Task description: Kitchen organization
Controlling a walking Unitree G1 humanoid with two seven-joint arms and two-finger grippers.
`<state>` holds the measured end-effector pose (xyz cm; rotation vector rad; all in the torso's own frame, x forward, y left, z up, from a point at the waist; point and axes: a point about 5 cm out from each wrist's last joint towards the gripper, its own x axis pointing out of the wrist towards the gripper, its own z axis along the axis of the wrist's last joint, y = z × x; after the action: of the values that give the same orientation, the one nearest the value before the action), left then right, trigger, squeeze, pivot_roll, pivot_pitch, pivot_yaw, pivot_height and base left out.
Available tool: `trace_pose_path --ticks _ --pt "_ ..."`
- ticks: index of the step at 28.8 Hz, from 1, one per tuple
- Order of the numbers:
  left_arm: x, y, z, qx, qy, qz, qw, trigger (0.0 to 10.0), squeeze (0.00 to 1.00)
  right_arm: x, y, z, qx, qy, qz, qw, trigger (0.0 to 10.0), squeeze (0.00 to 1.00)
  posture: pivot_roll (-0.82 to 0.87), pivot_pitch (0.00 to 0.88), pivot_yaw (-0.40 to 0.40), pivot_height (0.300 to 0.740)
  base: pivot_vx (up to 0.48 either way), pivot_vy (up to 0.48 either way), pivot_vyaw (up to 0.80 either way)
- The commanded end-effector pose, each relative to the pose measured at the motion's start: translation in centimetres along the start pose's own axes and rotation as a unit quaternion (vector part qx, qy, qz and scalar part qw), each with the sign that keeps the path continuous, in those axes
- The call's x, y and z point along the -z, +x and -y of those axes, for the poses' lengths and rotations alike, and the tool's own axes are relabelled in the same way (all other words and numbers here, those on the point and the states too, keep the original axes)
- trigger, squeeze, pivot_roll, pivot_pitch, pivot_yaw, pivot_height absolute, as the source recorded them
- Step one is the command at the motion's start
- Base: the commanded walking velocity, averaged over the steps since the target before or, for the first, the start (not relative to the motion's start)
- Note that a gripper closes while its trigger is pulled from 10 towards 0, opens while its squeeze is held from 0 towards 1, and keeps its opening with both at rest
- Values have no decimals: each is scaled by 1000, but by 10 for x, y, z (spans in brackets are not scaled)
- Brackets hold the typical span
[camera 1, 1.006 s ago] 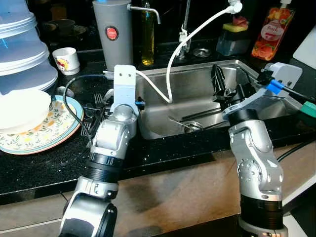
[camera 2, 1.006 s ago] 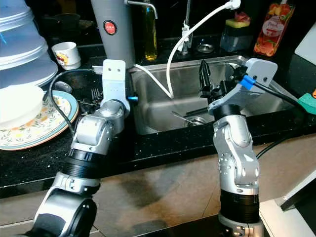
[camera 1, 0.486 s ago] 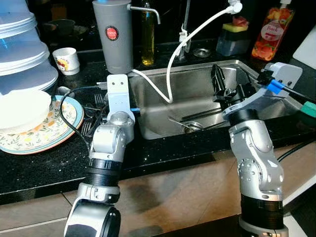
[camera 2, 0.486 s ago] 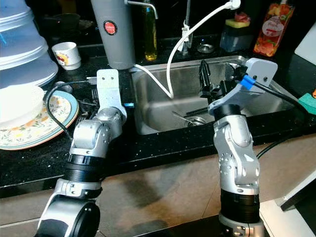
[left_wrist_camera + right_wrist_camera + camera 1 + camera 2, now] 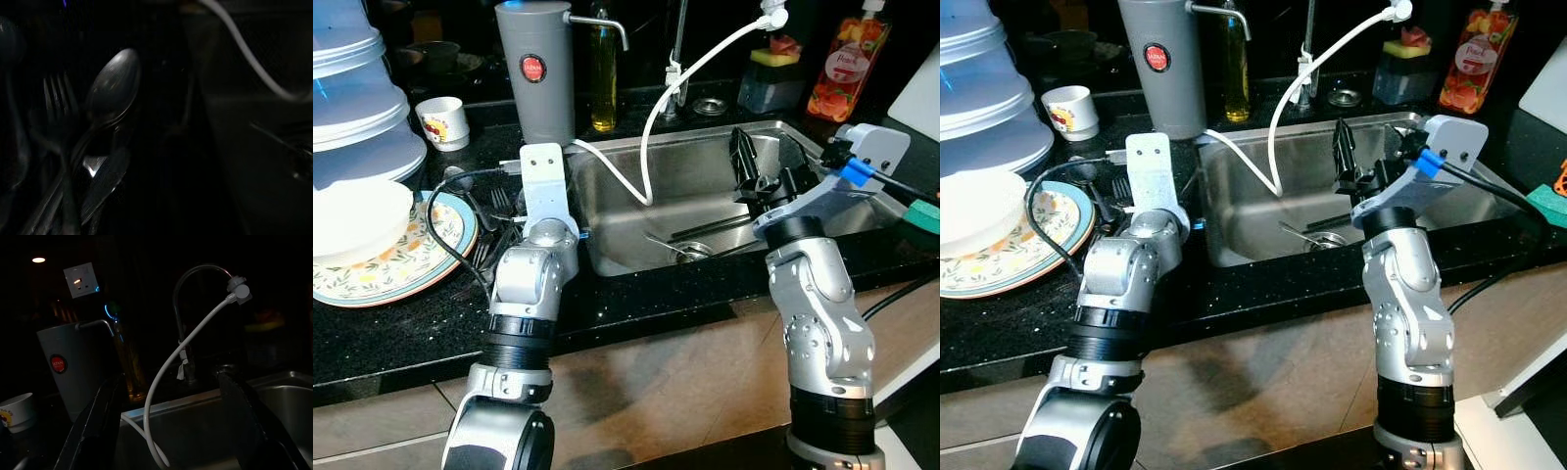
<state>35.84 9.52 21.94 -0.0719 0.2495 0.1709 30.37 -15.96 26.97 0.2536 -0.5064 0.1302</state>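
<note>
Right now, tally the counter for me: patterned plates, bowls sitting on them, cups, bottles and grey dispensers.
Plate: 1
Bowl: 1
Cup: 1
Bottles: 2 (oil bottle, red bottle)
Dispenser: 1
Total: 6

The left arm has swung away from the sink toward the cutlery beside the plate.
</note>
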Motion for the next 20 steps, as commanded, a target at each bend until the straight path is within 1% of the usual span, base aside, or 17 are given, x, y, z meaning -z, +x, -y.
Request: trace_pose_path --ticks 1,4,5,8,10,14,15,16,17,18,19,20 --pt "-2 1 -8 -36 13 16 999 4118 0 0 1 -2 -4 5 -4 1000 10000 0 -12 0 19 740 0 0 0" --pt "-5 1 -10 -45 14 25 999 4118 0 0 1 -2 -3 5 -4 1000 10000 0 -12 0 19 740 0 0 0" --pt "-12 1 -13 -56 17 49 997 10000 0 0 1 -2 -4 6 -3 1000 10000 0 -10 0 18 740 0 0 0" --pt "-31 -3 -19 -80 29 114 990 10000 0 0 2 -3 -4 6 -4 1000 10000 0 -10 0 18 740 0 0 0" --pt "-37 -4 -19 -82 36 136 987 10000 0 0 2 -3 -3 7 -3 1000 10000 0 -10 0 18 740 0 0 0" --pt "-41 -5 -18 -76 40 153 984 10000 0 0 2 -3 -3 7 -3 1000 10000 0 -9 0 17 740 0 0 0" --pt "-42 -5 -14 -60 48 160 984 10000 0 0 2 -2 -3 7 -2 1000 10000 0 -9 0 17 740 0 0 0" --pt "-43 -4 -5 -20 51 160 986 10000 0 0 2 -2 -2 6 -2 1000 10000 0 -10 0 15 740 0 0 0" --pt "-41 -3 8 42 57 148 986 10000 0 0 2 -2 -2 6 -2 1000 10000 0 -10 0 15 740 0 0 0" --pt "-39 -2 16 85 60 139 985 10000 0 0 2 -2 -1 6 -2 1000 10000 0 -10 0 15 740 0 0 0" --pt "-35 -2 23 128 45 119 984 10000 0 -1 2 -2 -1 5 -1 1000 10000 0 -10 0 15 740 0 0 0" --pt "-33 -5 34 188 52 117 974 10000 0 -1 3 -2 -1 5 0 1000 10000 0 -17 0 16 740 0 0 0"
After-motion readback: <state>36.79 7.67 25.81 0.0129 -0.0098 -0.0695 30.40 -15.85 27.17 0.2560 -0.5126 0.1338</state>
